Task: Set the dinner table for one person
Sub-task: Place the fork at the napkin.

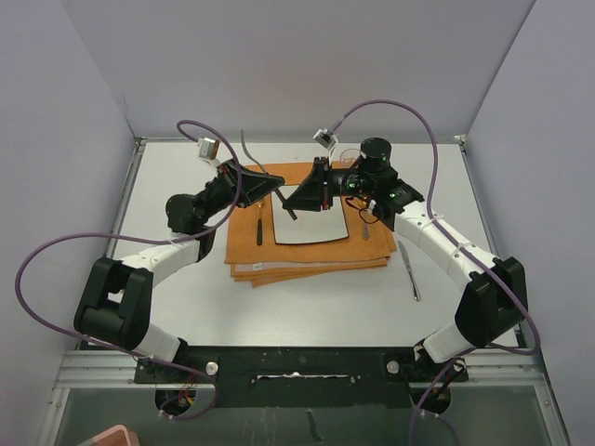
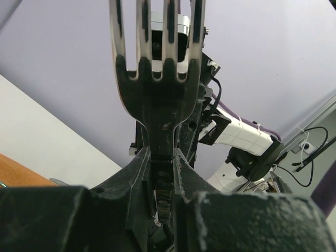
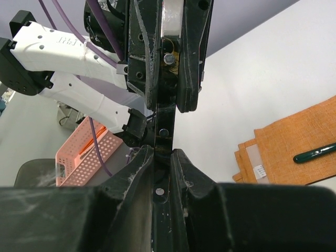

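The left gripper (image 2: 161, 157) was closed tight on the neck of a dark fork (image 2: 160, 89), whose 4 tines stood out past its fingers to the far left, away from the right arm. The right gripper (image 3: 160, 157) had its fingers drawn in to a narrow slot around a slim dark strip that ran straight up into the left gripper. I took this strip for the same fork, held by 2 claws at once, the right one having the handle end. Both claws met in the air over the far left part of the square white plate (image 1: 311, 228), which lay on the orange placemat (image 1: 244, 255). The dinner table (image 1: 307, 307) lay directly below them, spread under placemat and plate and out to every side. The fork's long axis seemed to run aslant, from far left to near right, while a dark-handled utensil (image 1: 259, 228) left of the plate and a metal utensil (image 1: 409, 271) on the bare table to the right both lay near to far. Setting the fork down therefore looked to call for a descent and well under a quarter turn, and the left arm was the nearer to the placemat's left strip
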Motion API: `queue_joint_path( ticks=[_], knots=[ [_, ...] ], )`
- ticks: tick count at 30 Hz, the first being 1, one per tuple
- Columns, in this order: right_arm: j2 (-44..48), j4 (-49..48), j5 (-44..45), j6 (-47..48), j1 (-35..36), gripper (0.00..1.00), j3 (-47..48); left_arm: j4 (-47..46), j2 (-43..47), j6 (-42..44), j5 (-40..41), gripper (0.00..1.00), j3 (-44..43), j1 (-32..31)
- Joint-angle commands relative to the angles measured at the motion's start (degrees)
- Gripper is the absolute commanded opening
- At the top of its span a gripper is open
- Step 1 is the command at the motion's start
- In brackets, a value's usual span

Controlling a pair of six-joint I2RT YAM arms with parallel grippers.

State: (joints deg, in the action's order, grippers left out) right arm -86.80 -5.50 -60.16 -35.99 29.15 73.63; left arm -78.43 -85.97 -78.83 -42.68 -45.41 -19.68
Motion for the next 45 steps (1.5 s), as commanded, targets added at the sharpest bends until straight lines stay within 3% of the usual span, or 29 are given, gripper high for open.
queue_joint_path(
  ticks=[1, 14, 19, 20, 22, 24, 26, 27, 32, 34, 36, 38, 39, 40, 41, 42, 45],
  knots=[
    [0.79, -3.26, 0.38, 0.48, 0.28, 0.00, 2.66, -1.50, 0.43, -0.27, -0.56, 0.00, -2.51, -0.11],
    [0.01, 13.53, 12.01, 10.45, -0.05, 0.00, 8.41, 8.99, 5.67, 2.82, -3.72, 0.00, -6.90, 0.96],
    [0.27, 17.77, 18.61, 12.78, -1.15, 0.09, 10.87, 13.21, 8.03, 4.81, -4.89, 0.00, -7.88, 1.38],
    [0.28, 18.16, 19.01, 12.90, -1.74, 0.13, 11.18, 14.24, 8.42, 5.30, -4.97, 0.00, -7.93, 1.48],
    [0.71, 18.21, 19.85, 12.79, -2.97, 0.47, 11.05, 15.54, 8.92, 6.13, -5.36, 0.00, -8.11, 1.49],
    [1.68, 16.07, 20.70, 11.99, -3.69, 0.58, 9.35, 16.06, 9.06, 6.35, -5.37, 0.00, -7.81, 1.56],
    [2.78, 14.38, 21.91, 11.59, -3.87, 0.85, 7.74, 15.83, 9.19, 6.32, -5.21, 0.00, -7.33, 1.61],
    [3.24, 14.00, 22.55, 11.65, -3.85, 0.92, 7.28, 15.83, 9.24, 6.32, -5.06, 0.00, -7.10, 1.66],
    [5.01, 15.51, 26.98, 13.70, -4.59, 0.99, 6.38, 18.61, 10.10, 7.42, -4.99, 0.00, -6.55, 2.11],
    [6.92, 15.63, 30.60, 14.38, -5.80, 0.99, 4.93, 27.64, 11.90, 11.63, -5.45, 0.00, -7.09, 3.52],
    [9.00, 15.98, 34.05, 14.66, -7.23, 1.00, 3.70, 48.46, 15.01, 17.38, -5.02, 0.00, -10.43, 4.80],
    [10.34, 18.58, 38.21, 16.09, -7.52, 1.00, 3.98, 78.78, 16.55, 39.24, 6.38, 0.00, -18.62, 4.59],
    [10.84, 19.56, 39.17, 16.97, -7.52, 1.00, 4.25, 91.16, 15.27, 39.24, 6.38, 0.00, -22.43, 4.34],
    [11.27, 20.09, 39.72, 17.55, -7.40, 1.00, 4.32, 101.17, 13.06, 48.52, 12.83, 0.00, -26.33, 4.50],
    [11.57, 20.20, 40.31, 17.81, -7.30, 1.00, 4.33, 110.05, 10.38, 53.24, 24.12, 0.00, -29.82, 4.48],
    [11.69, 20.56, 40.67, 18.00, -7.21, 1.00, 4.36, 117.04, 7.38, 58.05, 30.03, 0.00, -32.75, 4.50],
    [11.77, 20.77, 41.05, 18.39, -6.95, 1.00, 4.50, 129.89, -0.27, 63.78, 41.24, 0.00, -39.62, 3.01]
  ],
)
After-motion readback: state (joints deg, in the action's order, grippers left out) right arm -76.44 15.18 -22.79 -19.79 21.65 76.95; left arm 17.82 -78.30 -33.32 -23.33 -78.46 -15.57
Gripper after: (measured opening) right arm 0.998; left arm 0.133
